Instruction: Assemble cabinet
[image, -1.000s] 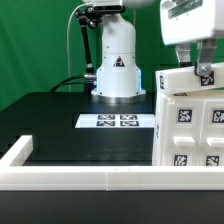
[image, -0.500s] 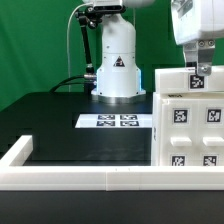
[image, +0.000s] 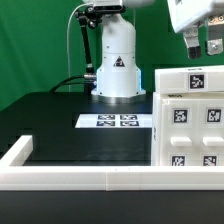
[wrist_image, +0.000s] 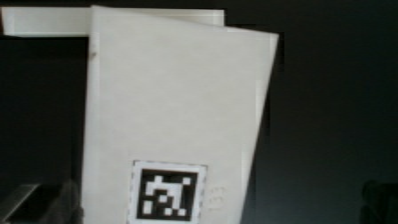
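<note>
Hanging just above the cabinet (image: 188, 125), your gripper (image: 201, 48) has its two fingers spread apart with nothing between them, so you are carrying no part. Directly under it, the top block (image: 196, 80) lies across the cabinet's upper edge. In the wrist view this block (wrist_image: 178, 100) fills most of the picture as a long white face with one tag (wrist_image: 169, 190) near its end.

The risk, as I judge it, is that the block is resting there rather than seated. From these views you cannot tell whether it has dropped fully into its place. A descent slightly off-centre could catch a fingertip on its edge and tip it off the cabinet.

The cabinet itself is a tall white box, upright, its near face set with black-and-white tags in rows. The marker board (image: 118, 121) lies on the table (image: 60, 125) beside the cabinet. The border frame (image: 70, 178) runs in front of the cabinet, and the arm's base (image: 116, 60) stands behind it.
</note>
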